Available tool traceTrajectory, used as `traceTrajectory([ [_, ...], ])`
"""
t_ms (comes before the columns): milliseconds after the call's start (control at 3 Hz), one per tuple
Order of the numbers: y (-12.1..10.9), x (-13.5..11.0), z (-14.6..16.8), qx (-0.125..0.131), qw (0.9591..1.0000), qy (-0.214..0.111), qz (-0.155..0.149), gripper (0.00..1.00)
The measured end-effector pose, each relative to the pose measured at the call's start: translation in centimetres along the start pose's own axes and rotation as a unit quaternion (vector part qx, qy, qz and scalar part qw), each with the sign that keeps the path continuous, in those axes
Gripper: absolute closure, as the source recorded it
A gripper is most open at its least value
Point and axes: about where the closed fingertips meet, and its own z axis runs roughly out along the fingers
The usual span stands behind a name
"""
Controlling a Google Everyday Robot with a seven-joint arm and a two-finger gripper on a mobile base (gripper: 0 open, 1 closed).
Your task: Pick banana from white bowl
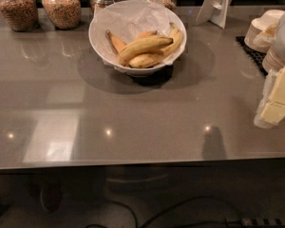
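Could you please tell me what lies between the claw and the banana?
In the camera view, only bare countertop and the white bowl's rim separate the claw, at right, from the banana.

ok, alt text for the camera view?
A white bowl on a grey counter holds the banana, the longest of several, lying on top. The robot's pincer hangs at the right edge, apart from the bowl; jars stand behind.
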Motion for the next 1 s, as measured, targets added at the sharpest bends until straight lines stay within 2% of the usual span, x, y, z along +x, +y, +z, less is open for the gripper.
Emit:
traceTrajectory([
  [333,0.0,0.0,0.0,0.0,1.0,0.0,0.0,0.0],
  [667,-1.6,-1.2,0.2,0.02,0.999,-0.039,0.001,0.0],
  [1000,-4.2,-3.7,0.7,0.041,0.9944,-0.097,-0.004,0.0],
])
